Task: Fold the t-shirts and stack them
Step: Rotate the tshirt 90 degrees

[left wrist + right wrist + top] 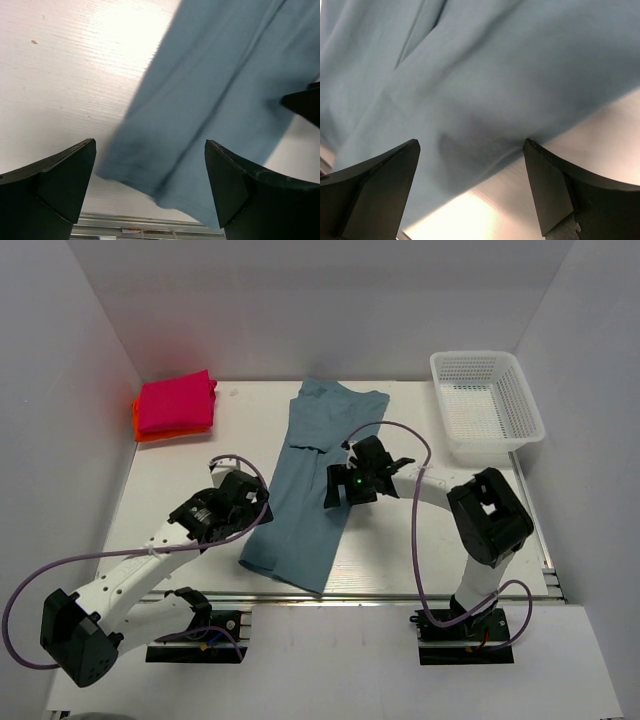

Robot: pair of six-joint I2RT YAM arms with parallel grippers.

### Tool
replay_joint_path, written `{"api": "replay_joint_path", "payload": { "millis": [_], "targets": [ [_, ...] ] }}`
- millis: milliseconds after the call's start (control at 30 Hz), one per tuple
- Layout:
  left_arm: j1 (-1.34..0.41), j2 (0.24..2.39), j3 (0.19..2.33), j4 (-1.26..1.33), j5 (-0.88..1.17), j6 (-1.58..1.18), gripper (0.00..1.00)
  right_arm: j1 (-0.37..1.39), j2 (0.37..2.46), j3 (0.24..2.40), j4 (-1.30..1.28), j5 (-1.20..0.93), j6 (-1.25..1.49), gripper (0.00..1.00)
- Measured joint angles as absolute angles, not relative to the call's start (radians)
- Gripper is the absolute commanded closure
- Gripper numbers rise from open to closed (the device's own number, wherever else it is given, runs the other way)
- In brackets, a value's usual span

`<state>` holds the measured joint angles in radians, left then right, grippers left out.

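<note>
The dusty teal-blue t-shirt [313,480] lies folded lengthwise into a long strip down the middle of the table. My left gripper [262,502] is open over its left edge near the bottom hem; the left wrist view shows the cloth [215,85] between and beyond the jaws. My right gripper [340,490] is open over the strip's right edge; the right wrist view shows the cloth [485,70] and its edge on the white table. A folded magenta-pink t-shirt [177,400] lies on an orange-red one [150,430] at the back left.
A white mesh basket [487,400] stands at the back right. The table's front edge with a metal rail [400,588] runs just below the shirt's hem. White walls close in the left, back and right.
</note>
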<state>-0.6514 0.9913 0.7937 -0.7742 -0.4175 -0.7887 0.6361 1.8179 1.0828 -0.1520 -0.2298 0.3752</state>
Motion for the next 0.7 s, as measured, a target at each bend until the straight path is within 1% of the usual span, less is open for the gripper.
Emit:
{"api": "replay_joint_path", "payload": {
  "millis": [133,267,367,500,600,700],
  "targets": [
    [-0.651,1.040,0.797,-0.771,-0.400,-0.761,0.00,0.582,1.758,1.013,-0.150,-0.178,0.412,0.09],
    [-0.650,1.062,0.797,-0.725,-0.342,-0.708,0.00,0.512,1.745,1.003,-0.165,-0.142,0.426,0.09],
    [-0.650,1.075,0.797,-0.670,-0.269,-0.654,0.00,0.461,1.742,1.008,-0.180,-0.128,0.414,0.09],
    [-0.651,1.113,0.788,-0.582,-0.143,-0.570,0.00,0.438,1.718,1.007,-0.230,-0.110,0.358,0.09],
    [-0.661,1.155,0.760,-0.509,-0.027,-0.513,0.00,0.441,1.636,0.964,-0.257,-0.118,0.329,0.09],
    [-0.670,1.188,0.710,-0.447,0.095,-0.476,0.00,0.446,1.481,0.896,-0.281,-0.133,0.331,0.09]
  ]
}}
